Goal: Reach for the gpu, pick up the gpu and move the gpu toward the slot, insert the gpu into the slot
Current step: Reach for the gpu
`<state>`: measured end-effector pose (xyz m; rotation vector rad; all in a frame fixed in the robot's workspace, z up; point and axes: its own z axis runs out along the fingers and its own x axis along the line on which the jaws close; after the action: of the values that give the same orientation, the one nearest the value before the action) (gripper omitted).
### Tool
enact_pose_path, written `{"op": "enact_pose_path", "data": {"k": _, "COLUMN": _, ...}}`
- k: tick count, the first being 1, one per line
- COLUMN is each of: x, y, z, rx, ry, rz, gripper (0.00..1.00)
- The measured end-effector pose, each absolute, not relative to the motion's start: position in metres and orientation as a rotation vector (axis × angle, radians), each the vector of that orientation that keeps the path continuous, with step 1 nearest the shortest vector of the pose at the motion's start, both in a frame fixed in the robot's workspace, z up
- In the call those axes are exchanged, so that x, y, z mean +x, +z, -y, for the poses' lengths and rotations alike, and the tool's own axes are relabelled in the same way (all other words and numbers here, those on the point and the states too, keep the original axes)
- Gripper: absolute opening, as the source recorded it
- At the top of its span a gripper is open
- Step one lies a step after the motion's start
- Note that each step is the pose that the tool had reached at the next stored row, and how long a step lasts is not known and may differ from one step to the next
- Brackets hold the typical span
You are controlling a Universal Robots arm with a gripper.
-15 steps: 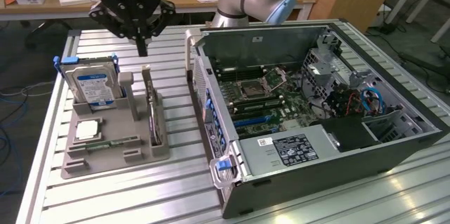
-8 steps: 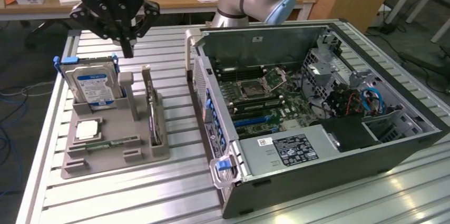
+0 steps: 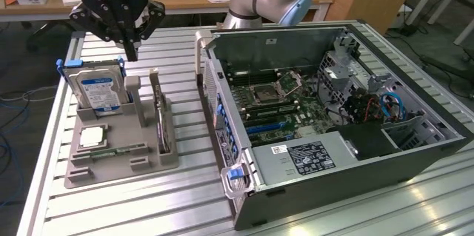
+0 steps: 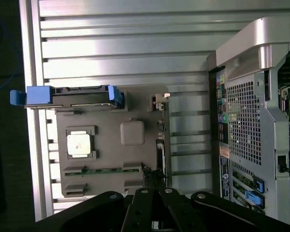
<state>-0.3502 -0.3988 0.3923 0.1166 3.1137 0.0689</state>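
The gpu [image 3: 161, 120] is found standing on its long edge in a grey holder [image 3: 119, 152]. The slot [image 3: 267, 127] is seen lying flat on the green motherboard [image 3: 307, 115].

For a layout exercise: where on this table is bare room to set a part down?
Free: the table strip between grey holder and computer case, plus slats at the holder's near side. Crowded: the holder.

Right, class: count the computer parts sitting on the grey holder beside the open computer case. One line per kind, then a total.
Hard drive: 1
Gpu card: 1
Processor chip: 1
Memory stick: 1
Total: 4
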Motion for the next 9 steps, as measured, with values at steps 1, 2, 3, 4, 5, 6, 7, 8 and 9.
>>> {"op": "enact_pose_path", "data": {"k": 1, "x": -0.3502, "y": 0.3923, "z": 0.3989, "rx": 0.117, "ry": 0.069, "rz": -3.114, "gripper": 0.1}}
{"op": "enact_pose_path", "data": {"k": 2, "x": -0.3502, "y": 0.3923, "z": 0.3988, "rx": 0.117, "ry": 0.069, "rz": -3.114, "gripper": 0.1}}
{"op": "enact_pose_path", "data": {"k": 3, "x": -0.3502, "y": 0.3923, "z": 0.3988, "rx": 0.117, "ry": 0.069, "rz": -3.114, "gripper": 0.1}}
{"op": "enact_pose_path", "data": {"k": 4, "x": -0.3502, "y": 0.3923, "z": 0.3989, "rx": 0.117, "ry": 0.069, "rz": -3.114, "gripper": 0.1}}
{"op": "enact_pose_path", "data": {"k": 5, "x": -0.3502, "y": 0.3923, "z": 0.3988, "rx": 0.117, "ry": 0.069, "rz": -3.114, "gripper": 0.1}}
{"op": "enact_pose_path", "data": {"k": 6, "x": -0.3502, "y": 0.3923, "z": 0.3988, "rx": 0.117, "ry": 0.069, "rz": -3.114, "gripper": 0.1}}
{"op": "enact_pose_path", "data": {"k": 7, "x": -0.3502, "y": 0.3923, "z": 0.3988, "rx": 0.117, "ry": 0.069, "rz": -3.114, "gripper": 0.1}}
{"op": "enact_pose_path", "data": {"k": 8, "x": -0.3503, "y": 0.3932, "z": 0.3989, "rx": 0.117, "ry": 0.069, "rz": -3.114, "gripper": 0.1}}
{"op": "enact_pose_path", "data": {"k": 9, "x": -0.3503, "y": 0.3961, "z": 0.3989, "rx": 0.117, "ry": 0.068, "rz": -3.114, "gripper": 0.1}}
